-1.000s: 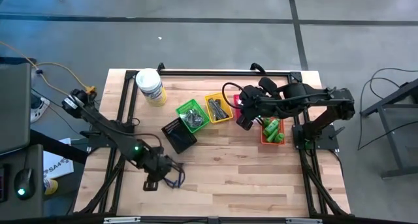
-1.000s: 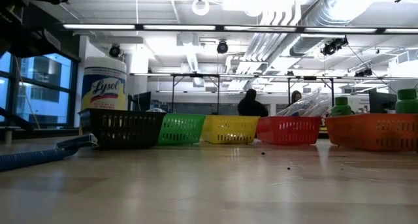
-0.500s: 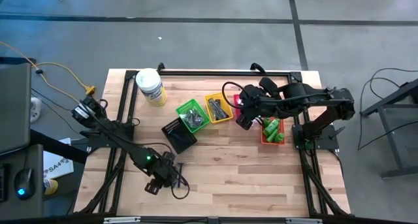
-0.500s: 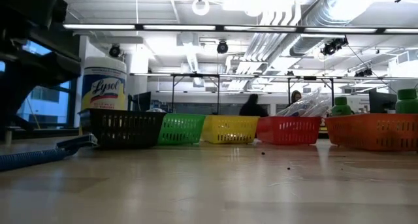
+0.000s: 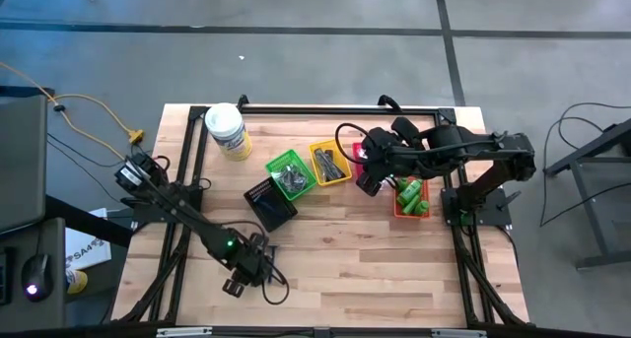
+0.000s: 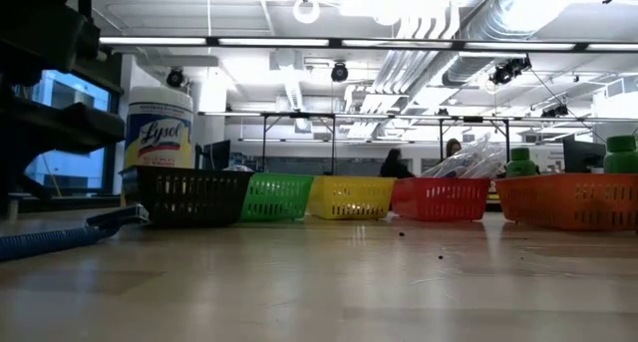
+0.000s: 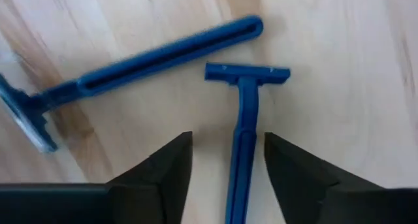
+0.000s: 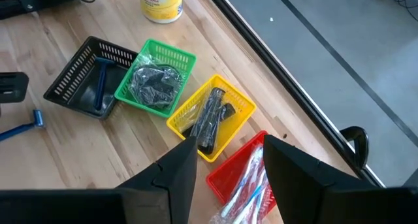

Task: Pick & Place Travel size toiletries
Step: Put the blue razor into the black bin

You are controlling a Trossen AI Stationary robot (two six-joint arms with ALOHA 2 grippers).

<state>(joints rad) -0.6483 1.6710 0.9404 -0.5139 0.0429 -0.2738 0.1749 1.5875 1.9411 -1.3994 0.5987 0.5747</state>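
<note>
Blue plastic razors lie on the pale wooden surface near its front left. One razor sits between the parted fingers of the left gripper, which hangs low over it with open jaws not touching it. A second razor lies just beyond, slanted, apart from the first.

Along the middle of the surface stands a row of small baskets. The black basket holds another blue razor. The green basket holds clear-bagged dark pieces. The yellow basket holds dark grey strips. The red basket holds slim clear-white packets. The orange basket holds stubby green bottles.

The right gripper waits above the red basket, its fingers apart and empty. A white tub with a yellow label stands at the back left.
</note>
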